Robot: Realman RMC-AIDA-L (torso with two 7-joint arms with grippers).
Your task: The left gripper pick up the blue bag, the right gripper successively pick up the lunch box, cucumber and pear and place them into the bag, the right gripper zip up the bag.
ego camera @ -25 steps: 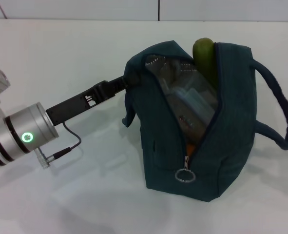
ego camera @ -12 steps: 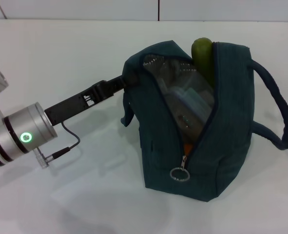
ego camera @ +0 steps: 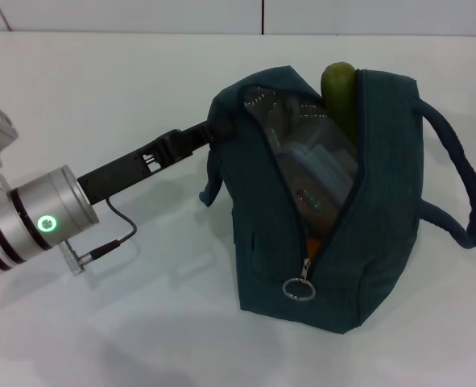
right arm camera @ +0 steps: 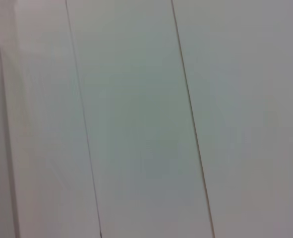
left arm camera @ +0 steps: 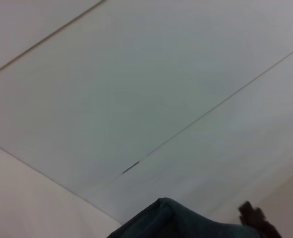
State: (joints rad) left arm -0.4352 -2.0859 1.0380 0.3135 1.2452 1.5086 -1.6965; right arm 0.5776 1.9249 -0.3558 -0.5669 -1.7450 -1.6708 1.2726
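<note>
White and bare, the surface (ego camera: 101, 97) meets a pale panelled wall at the back of the head view. On it stands your soft dark-blue fabric bag (ego camera: 366, 234), upright, zip still parted down the front. The left hand (ego camera: 208, 134) is clamped on the bag's near top corner, holding it up. Inside you can see a clear plastic lunch box (ego camera: 314, 173), a green cucumber (ego camera: 340, 93) poking out at the top, and a sliver of orange low in the opening that you cannot identify. A round metal zip-pull ring (ego camera: 299, 289) hangs at the bottom of the zip; that is probably where to take hold. Expect the cloth to sag and follow the pull, so the left grip matters, and the cucumber may block the slider near the top.

Left wrist view: a fold of blue fabric and a dark gripper tip against wall panels.

Right wrist view: wall panels alone; the right hand shows only as that dark tip in the left wrist view.

No brand, label or writing is readable.
</note>
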